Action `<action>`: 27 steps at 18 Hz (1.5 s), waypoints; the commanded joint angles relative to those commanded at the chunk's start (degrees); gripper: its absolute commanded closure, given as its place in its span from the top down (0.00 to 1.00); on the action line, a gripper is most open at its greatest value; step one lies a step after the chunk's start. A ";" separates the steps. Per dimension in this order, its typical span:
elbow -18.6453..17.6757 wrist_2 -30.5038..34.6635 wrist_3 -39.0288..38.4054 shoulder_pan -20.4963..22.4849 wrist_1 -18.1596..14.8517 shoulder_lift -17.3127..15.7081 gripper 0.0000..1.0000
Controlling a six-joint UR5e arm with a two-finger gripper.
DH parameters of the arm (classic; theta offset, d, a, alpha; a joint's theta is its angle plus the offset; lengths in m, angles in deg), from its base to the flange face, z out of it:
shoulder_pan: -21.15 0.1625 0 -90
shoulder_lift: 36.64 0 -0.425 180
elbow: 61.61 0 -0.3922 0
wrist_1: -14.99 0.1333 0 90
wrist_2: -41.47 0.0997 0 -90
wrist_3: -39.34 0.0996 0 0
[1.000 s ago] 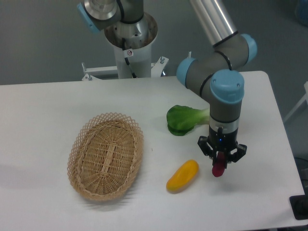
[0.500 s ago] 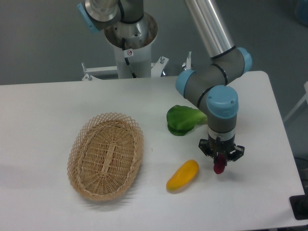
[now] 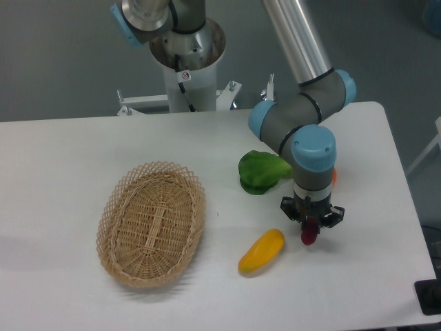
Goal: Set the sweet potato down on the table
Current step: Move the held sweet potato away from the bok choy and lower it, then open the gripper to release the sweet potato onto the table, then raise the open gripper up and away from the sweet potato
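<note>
Tool (image 3: 309,227) clamped narrow on sweet potato (image 3: 309,235), pointing down over table (image 3: 62,158)

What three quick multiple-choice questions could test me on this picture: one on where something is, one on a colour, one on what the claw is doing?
1. Where is the yellow vegetable?
A. in the basket
B. on the table, right of the basket
C. in the claw

2. What colour is the sweet potato?
A. magenta-purple
B. green
C. white

3. What is the gripper doing?
A. hanging empty
B. gripping the leafy green
C. holding the sweet potato

Answers: B, it lies on white tabletop; A, seen below the fingers; C, the fingers close around it.
</note>
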 joint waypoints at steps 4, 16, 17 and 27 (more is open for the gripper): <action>0.00 0.00 0.00 0.00 0.00 0.00 0.52; 2.72 1.67 1.41 0.00 0.00 -3.69 1.00; 3.51 1.58 1.58 0.00 -0.09 -4.04 1.00; 8.52 1.85 23.62 4.48 -17.38 -13.09 1.00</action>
